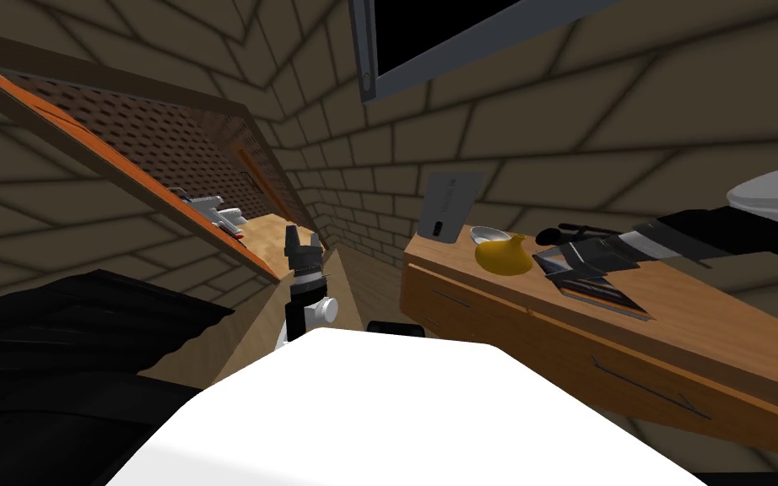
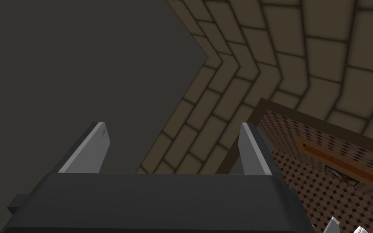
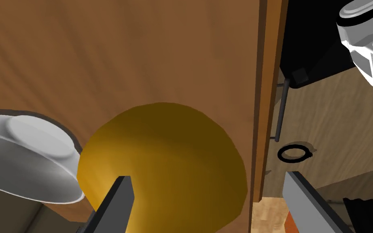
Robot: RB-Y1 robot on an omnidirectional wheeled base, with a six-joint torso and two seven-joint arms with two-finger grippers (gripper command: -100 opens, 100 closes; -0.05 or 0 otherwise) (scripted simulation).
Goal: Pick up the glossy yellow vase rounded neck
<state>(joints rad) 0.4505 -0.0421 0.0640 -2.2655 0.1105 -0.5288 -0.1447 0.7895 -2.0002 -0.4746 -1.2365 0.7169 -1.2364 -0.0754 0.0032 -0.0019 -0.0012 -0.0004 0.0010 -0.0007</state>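
Observation:
The glossy yellow vase [image 1: 504, 255] stands on the wooden dresser [image 1: 548, 337] next to a white bowl [image 1: 487, 234]. My right arm reaches in from the right, and my right gripper [image 1: 554, 256] is right beside the vase. In the right wrist view the vase's round body [image 3: 161, 157] bulges just ahead of my right gripper [image 3: 210, 202], which is open. One finger [image 3: 117, 202] overlaps the vase and the other hangs past the dresser's front edge. The vase's neck shows in the head view. My left gripper [image 1: 303, 240] is raised in front of my chest, open [image 2: 172, 149].
The white bowl [image 3: 24, 162] nearly touches the vase. A grey flat panel [image 1: 449, 207] leans on the brick wall behind it. Flat dark books [image 1: 602, 291] lie under my right hand. A black couch [image 1: 58, 346] is at left, with an orange-framed opening [image 1: 126, 177] beyond.

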